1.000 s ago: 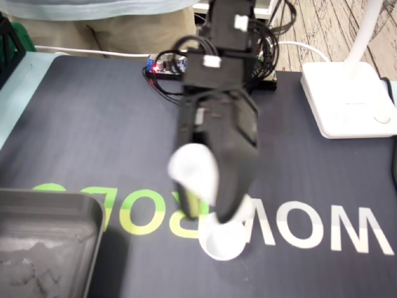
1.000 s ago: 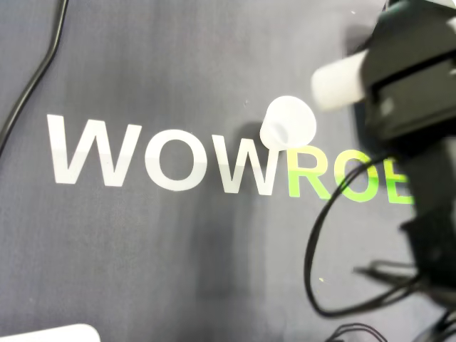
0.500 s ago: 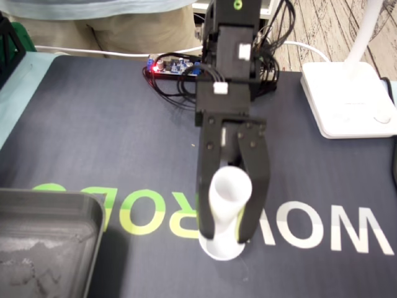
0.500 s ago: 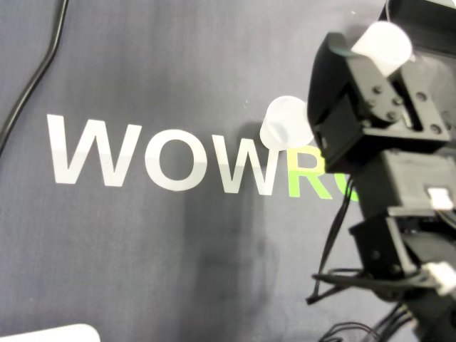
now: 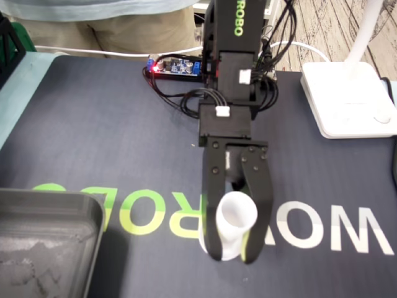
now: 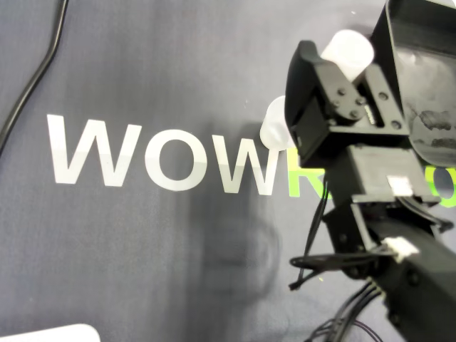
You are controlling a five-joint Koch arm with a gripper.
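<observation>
Since the standing cup (image 6: pixel 273 128) waits on the dark mat (image 5: pixel 93 136) directly below me, I carry the held cup (image 5: pixel 236 216) upright, my gripper (image 5: pixel 232 256) clamped on its sides, so it can drop straight in and nest. The overhead view shows the two cups apart, so I judge the held cup not yet seated. Its open mouth shows nothing inside. At the fixed view's left, the grey tray (image 5: pixel 62 198) holds nothing I can make out.
</observation>
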